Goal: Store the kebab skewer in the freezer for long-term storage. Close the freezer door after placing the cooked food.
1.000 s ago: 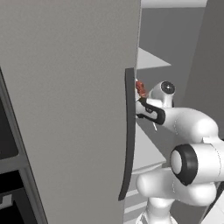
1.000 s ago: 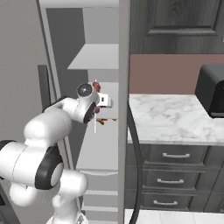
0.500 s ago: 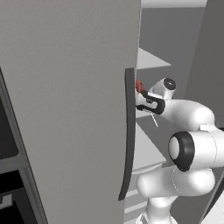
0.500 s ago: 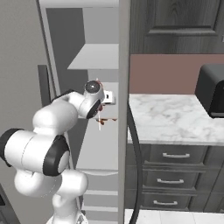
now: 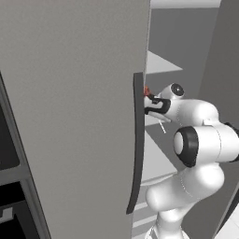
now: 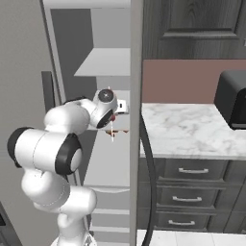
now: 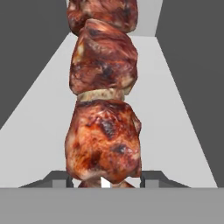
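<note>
Meat chunks fill the middle of our hand view: the kebab skewer (image 7: pixel 104 127) runs from between our fingertips (image 7: pixel 60 179) toward the far end of a white shelf (image 7: pixel 183 131), with grey walls on either side. We see reddish-brown pieces stacked along the stick, with a pale band between two of them. Our gripper (image 7: pixel 104 180) is pinched on the near end of the skewer, one dark tip showing on each side of the lowest chunk.

From the left base view, our gripper (image 5: pixel 148 103) reaches in past the edge of the shut left door (image 5: pixel 70 116), which takes up the left half of that picture. Its long dark handle (image 5: pixel 136 144) runs down just left of our hand, and a bit of red from the skewer (image 5: pixel 146 91) shows right beside it.

From the right base view, our arm bends into the freezer (image 6: pixel 91 43) between the shut left door and the open right door. The skewer (image 6: pixel 112 130) hangs near the hand, above a white inner shelf (image 6: pixel 106 61) level we cannot tell apart. To the right we see a marble counter (image 6: pixel 192 129) with dark drawers (image 6: pixel 192 170) below and a black toaster oven (image 6: pixel 232 103) at the far right.
</note>
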You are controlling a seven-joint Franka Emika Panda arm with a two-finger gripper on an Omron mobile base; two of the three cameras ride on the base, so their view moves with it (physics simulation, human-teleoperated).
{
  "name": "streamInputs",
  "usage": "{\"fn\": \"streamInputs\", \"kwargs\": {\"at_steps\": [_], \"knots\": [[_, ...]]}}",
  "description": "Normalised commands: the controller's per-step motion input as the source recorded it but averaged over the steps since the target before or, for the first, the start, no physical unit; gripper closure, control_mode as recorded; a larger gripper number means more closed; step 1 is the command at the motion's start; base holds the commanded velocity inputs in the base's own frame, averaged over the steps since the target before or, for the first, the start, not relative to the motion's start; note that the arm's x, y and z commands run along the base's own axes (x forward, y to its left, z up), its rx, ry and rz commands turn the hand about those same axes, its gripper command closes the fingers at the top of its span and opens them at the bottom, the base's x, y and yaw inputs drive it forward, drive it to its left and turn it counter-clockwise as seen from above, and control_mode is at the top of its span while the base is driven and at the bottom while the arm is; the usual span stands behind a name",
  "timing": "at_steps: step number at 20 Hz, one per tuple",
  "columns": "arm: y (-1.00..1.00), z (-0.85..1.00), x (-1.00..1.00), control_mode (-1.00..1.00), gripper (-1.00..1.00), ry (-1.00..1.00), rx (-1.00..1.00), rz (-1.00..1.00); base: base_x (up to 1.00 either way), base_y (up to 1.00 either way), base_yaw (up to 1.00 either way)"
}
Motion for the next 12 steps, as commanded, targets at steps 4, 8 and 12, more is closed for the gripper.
{"fn": "streamInputs", "kwargs": {"at_steps": [4, 8, 12], "knots": [[0.00, -0.13, 0.39, -1.00, 1.00, 0.00, 0.00, 0.01, 0.00, 0.00, 0.00], [0.00, -0.11, 0.31, -1.00, 1.00, 0.03, 0.00, 0.01, 0.00, 0.00, 0.00], [0.00, -0.12, 0.25, -1.00, 1.00, 0.02, 0.00, 0.00, 0.00, 0.00, 0.00]]}}
